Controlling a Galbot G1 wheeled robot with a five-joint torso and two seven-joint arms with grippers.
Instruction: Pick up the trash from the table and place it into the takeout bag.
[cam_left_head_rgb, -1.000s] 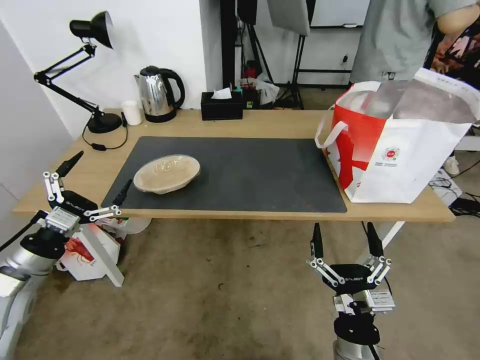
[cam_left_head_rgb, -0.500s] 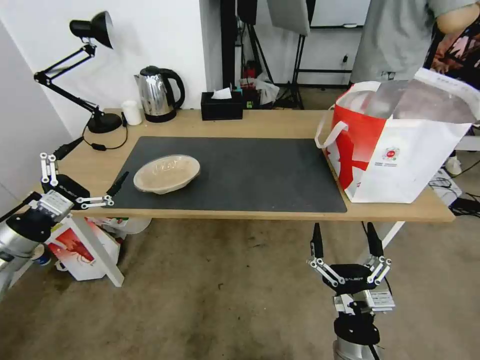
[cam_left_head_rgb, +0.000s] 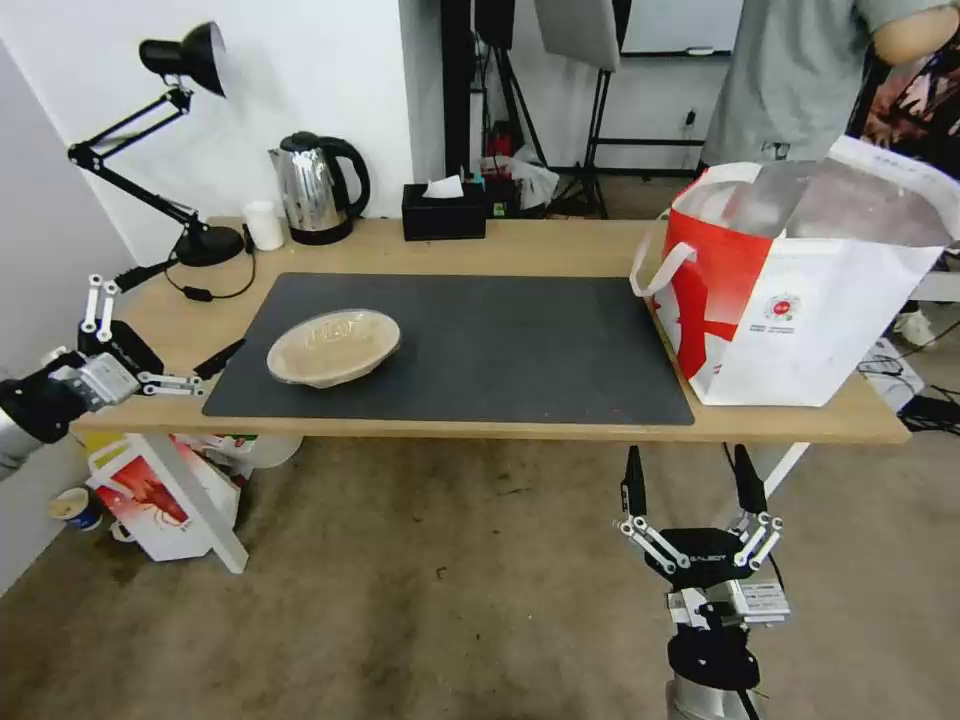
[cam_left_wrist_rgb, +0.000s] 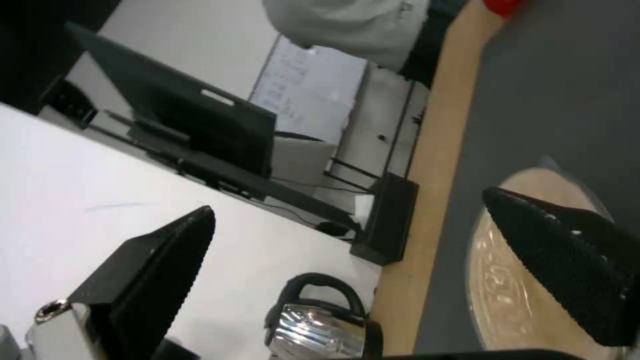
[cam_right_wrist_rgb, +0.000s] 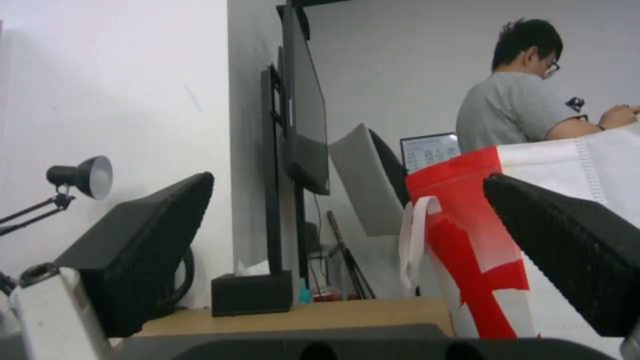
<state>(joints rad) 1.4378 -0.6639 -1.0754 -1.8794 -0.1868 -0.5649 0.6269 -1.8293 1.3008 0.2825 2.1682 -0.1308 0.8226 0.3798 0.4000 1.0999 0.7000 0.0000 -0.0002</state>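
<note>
One piece of trash, a shallow oval tan lidded container (cam_left_head_rgb: 333, 347), lies on the left part of the dark grey mat (cam_left_head_rgb: 500, 340) on the light-wood table (cam_left_head_rgb: 560, 245). My left gripper (cam_left_head_rgb: 190, 312) is open at the table's front left corner, left of the container and apart from it. In the left wrist view the container (cam_left_wrist_rgb: 513, 280) shows behind one finger of the left gripper (cam_left_wrist_rgb: 347, 202). The red-and-white takeout bag (cam_left_head_rgb: 800, 300) stands open at the table's right end. My right gripper (cam_left_head_rgb: 688, 470) is open and empty, low in front of the table; the right wrist view shows the right gripper (cam_right_wrist_rgb: 348, 180) and the bag (cam_right_wrist_rgb: 467, 210).
Along the table's back edge stand a black desk lamp (cam_left_head_rgb: 190, 60), a steel kettle (cam_left_head_rgb: 312, 190), a small white cup (cam_left_head_rgb: 264, 225) and a black tissue box (cam_left_head_rgb: 443, 212). A white box with red crayfish print (cam_left_head_rgb: 150, 500) sits on the floor by a slanted white leg. A person stands behind the bag.
My left arm has risen and drawn left, shifting its open gripper only a little at the table's front left corner. The right arm, container and bag have not moved.
</note>
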